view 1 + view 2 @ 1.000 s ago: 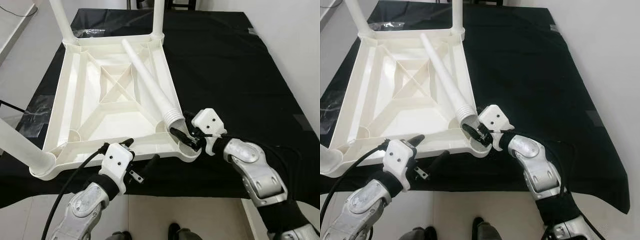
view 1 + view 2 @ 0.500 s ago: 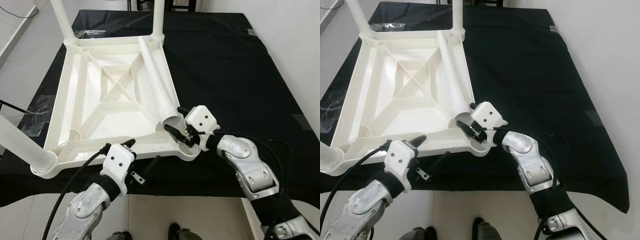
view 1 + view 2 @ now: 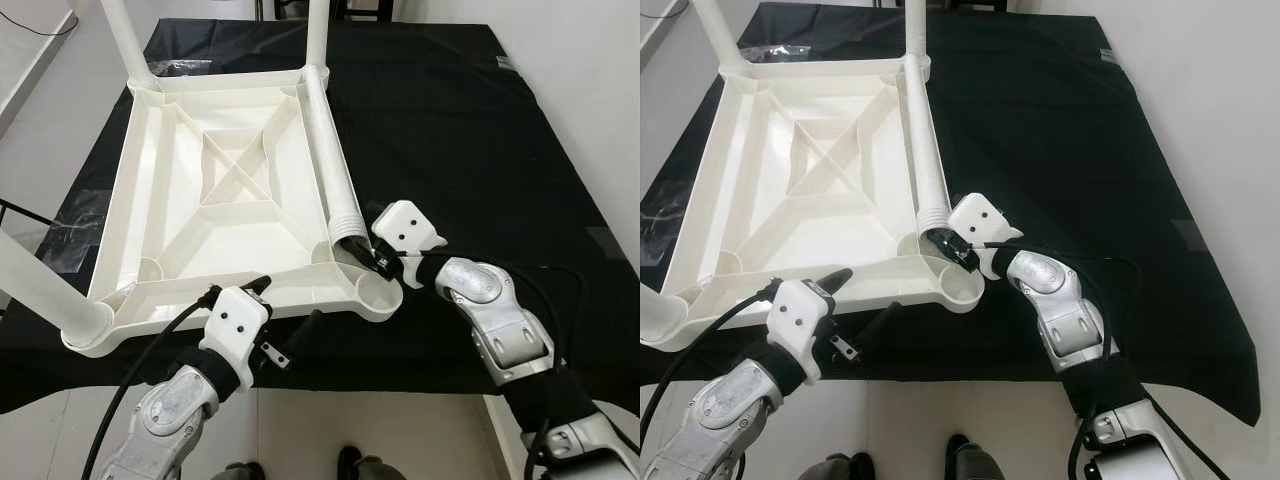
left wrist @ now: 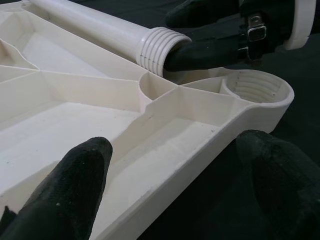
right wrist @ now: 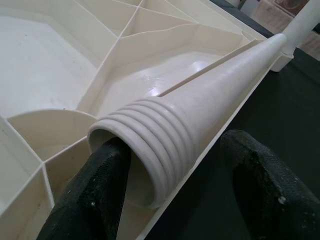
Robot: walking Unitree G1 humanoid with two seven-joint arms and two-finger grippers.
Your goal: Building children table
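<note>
Since a second earlier the loose leg had swung from a diagonal across the tabletop underside to lie along the right rim, and the right gripper had moved a bit farther with it. Nearest, the left gripper hovered at the near edge of the upturned white table, fingers spread open with nothing between them, one over the near rim, the other over the black cloth. Just beyond, at the near right corner, the empty threaded socket sat open. The right gripper was at the ribbed threaded end of the loose leg, one finger poked inside the hollow end, the other outside on the cloth side, apart from the wall; a loose hold at most, could not tell if clamped. The leg's narrow tip reached the far right corner beside an upright fitted leg. Another fitted leg stood at the far left corner, and a third at the near left. The table lay upside down on the black cloth, clear plastic wrap at the left edge.
</note>
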